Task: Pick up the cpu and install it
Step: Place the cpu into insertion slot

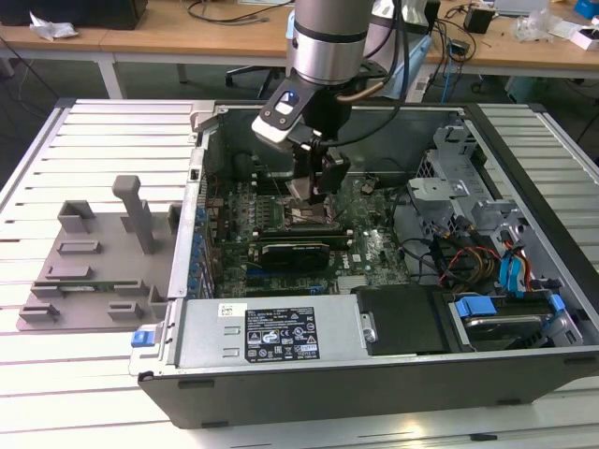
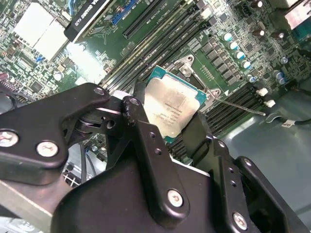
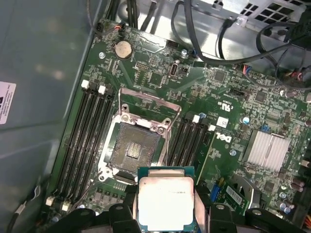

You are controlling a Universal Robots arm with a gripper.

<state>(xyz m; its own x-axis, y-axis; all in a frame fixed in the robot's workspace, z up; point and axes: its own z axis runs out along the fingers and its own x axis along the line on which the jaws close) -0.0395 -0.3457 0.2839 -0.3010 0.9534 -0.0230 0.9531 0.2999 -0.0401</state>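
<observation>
Gripper [image 1: 314, 192] is clenched on the cpu [image 3: 165, 204] by two opposite edges. The metal plate faces the wrist, presumably so the contacts face down. The cpu hangs between the fingers above the motherboard [image 3: 218, 97], near the open socket [image 3: 133, 150]. The socket is bare, and the cpu is not seated.

The arm [image 1: 326, 37] reaches steeply down, its gripper [image 1: 314, 198] pointing downward, both fingers [image 2: 146, 138] clamped against the cpu [image 3: 165, 204].
</observation>
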